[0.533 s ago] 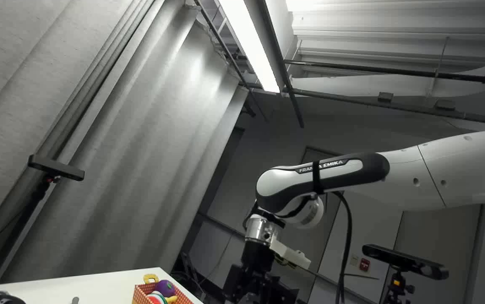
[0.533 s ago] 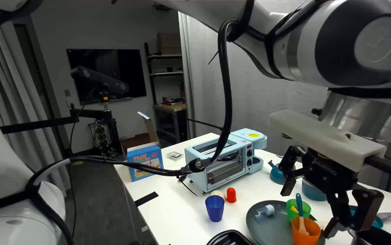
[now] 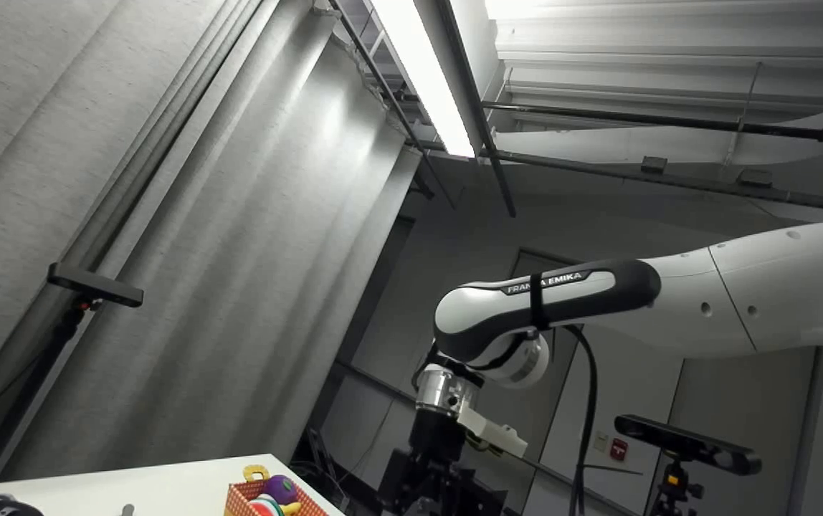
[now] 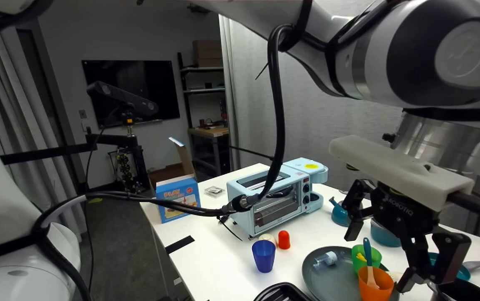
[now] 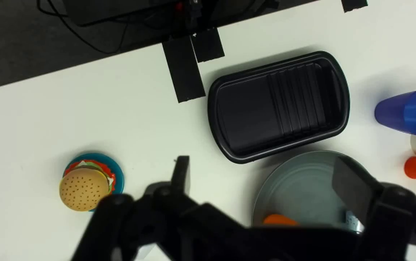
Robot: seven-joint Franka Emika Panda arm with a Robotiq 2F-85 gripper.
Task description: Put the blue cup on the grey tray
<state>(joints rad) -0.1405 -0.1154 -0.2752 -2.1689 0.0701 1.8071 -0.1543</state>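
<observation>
The blue cup (image 4: 264, 256) stands upright on the white table, left of the round grey tray (image 4: 323, 278) in an exterior view. In the wrist view the blue cup (image 5: 398, 113) is at the right edge and the grey tray (image 5: 302, 185) is lower right, partly hidden by my fingers. An orange cup (image 4: 376, 284) with a spatula, a green cup (image 4: 374, 256) and a clear bottle (image 4: 328, 259) are on the tray. My gripper (image 4: 380, 260) is open and empty above the tray area; its fingers also show wide apart in the wrist view (image 5: 267, 181).
A black ribbed pan (image 5: 251, 116) lies beside the grey tray. A red shaker (image 4: 284, 240) and a cream item (image 4: 267, 238) stand close behind the blue cup. A light blue toaster oven (image 4: 273, 200), teal pots (image 4: 384, 235) and a toy burger (image 5: 84, 188) are on the table.
</observation>
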